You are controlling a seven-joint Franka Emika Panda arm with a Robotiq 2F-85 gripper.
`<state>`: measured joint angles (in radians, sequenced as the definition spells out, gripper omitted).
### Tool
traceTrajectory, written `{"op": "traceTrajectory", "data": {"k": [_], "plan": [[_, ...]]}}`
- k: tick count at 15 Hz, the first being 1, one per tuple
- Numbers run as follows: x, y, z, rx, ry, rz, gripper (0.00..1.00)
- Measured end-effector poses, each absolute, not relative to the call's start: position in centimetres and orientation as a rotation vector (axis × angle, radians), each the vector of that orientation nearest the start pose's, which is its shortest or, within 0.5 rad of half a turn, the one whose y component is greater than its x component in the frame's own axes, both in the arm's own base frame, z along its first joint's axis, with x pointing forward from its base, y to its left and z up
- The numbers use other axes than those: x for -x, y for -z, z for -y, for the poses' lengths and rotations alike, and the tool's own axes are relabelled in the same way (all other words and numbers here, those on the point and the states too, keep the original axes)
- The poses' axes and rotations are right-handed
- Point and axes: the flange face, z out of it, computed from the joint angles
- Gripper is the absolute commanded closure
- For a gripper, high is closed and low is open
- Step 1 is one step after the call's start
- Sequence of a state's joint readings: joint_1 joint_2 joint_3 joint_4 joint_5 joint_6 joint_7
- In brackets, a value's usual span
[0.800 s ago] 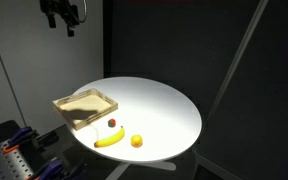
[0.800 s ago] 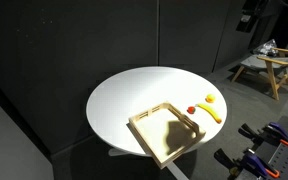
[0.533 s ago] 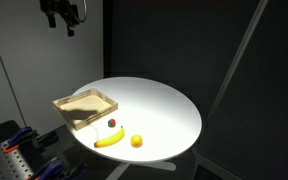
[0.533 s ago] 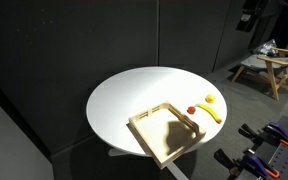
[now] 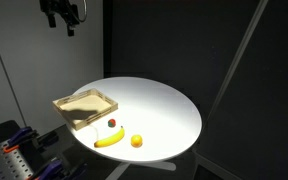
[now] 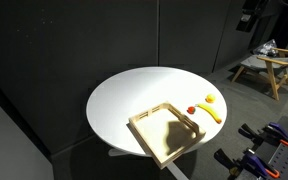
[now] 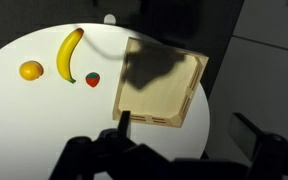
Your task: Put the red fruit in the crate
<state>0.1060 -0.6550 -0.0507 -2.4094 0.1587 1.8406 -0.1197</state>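
My gripper (image 5: 64, 21) hung released high above the crate (image 7: 154, 119), and I feared a clumsy pinch could roll the tiny red fruit (image 7: 92, 78) beside it into the banana (image 7: 70, 52).

The wrist view's bottom edge cuts off the end effector (image 7: 184, 128).

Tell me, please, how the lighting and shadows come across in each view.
In both exterior views the white table glares against a dark room; in the wrist view a dark shadow crosses the crate, and the open gripper is a dim silhouette.
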Motion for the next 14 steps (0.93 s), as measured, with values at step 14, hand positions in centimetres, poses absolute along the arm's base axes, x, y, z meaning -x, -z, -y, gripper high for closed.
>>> {"op": "traceTrajectory", "data": {"k": [14], "plan": [[-37.11, -53.91, -3.33, 2.969, 0.143, 0.197, 0.00]]}}
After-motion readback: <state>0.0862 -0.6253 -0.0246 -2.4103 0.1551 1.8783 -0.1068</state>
